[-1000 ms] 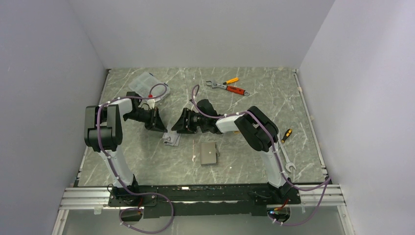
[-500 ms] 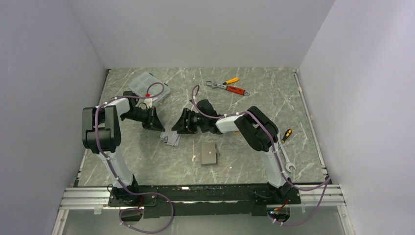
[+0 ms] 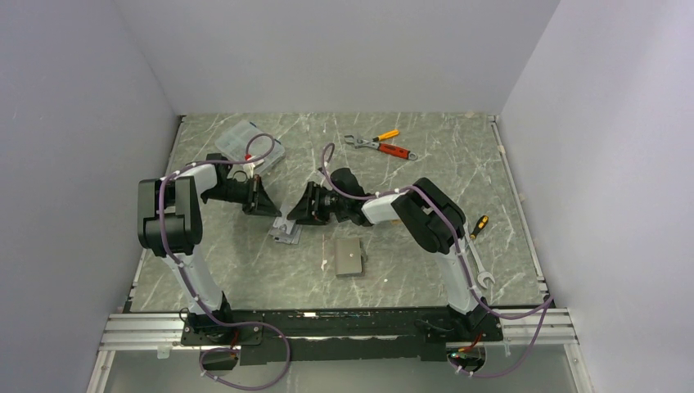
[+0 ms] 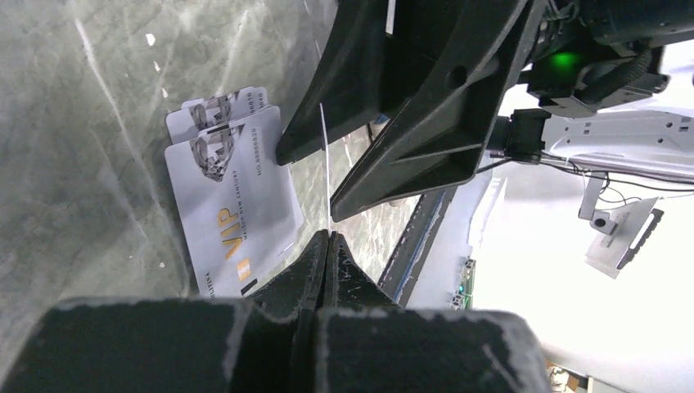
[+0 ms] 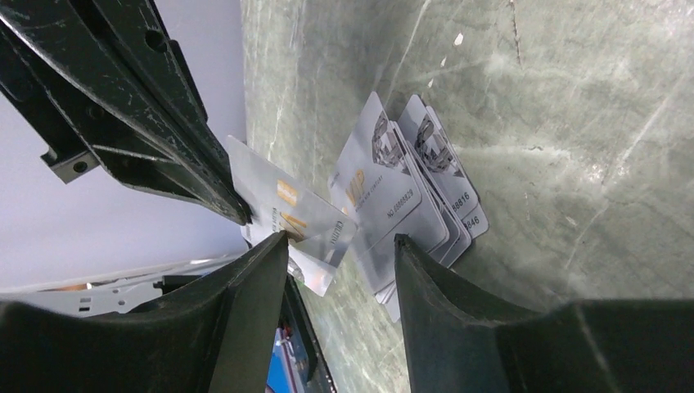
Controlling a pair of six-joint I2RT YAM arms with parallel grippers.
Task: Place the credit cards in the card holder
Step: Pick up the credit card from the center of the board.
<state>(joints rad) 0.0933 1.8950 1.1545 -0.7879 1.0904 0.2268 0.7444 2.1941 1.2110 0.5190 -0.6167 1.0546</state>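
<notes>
Two grippers face each other, close together, above the left-middle of the marbled table [image 3: 425, 176]. The left gripper [image 4: 327, 237] has its jaws pressed together on a silvery-grey card [image 4: 325, 168]. It pinches the card by one edge, so the card stands out beyond the fingertips and clear of the table, showing only as a thin pale line in the left wrist view. In the right wrist view the card's flat face is visible, with gold print on it.

The right gripper [image 5: 340, 246] has its jaws standing apart with nothing clamped between them. The lower corner of the held card lies just beside one of its fingertips [image 5: 274, 246]; whether the two touch cannot be told.

Below both grippers, the other credit cards [image 5: 413, 192] lie flat on the table in an overlapping, fanned pile. Their silvery faces are up, and the top one carries "VIP" in gold.

The card holder [image 3: 349, 256] lies flat on the table nearer the arm bases and to the right of the pile. It is apart from the pile, and neither gripper touches it.

A clear compartment box [image 3: 245, 139] sits at the far left behind the left arm. Some orange-handled tools [image 3: 380, 146] lie at the far middle of the table. A screwdriver [image 3: 479, 225] and a spanner [image 3: 479, 277] lie on the right beside the right arm.
</notes>
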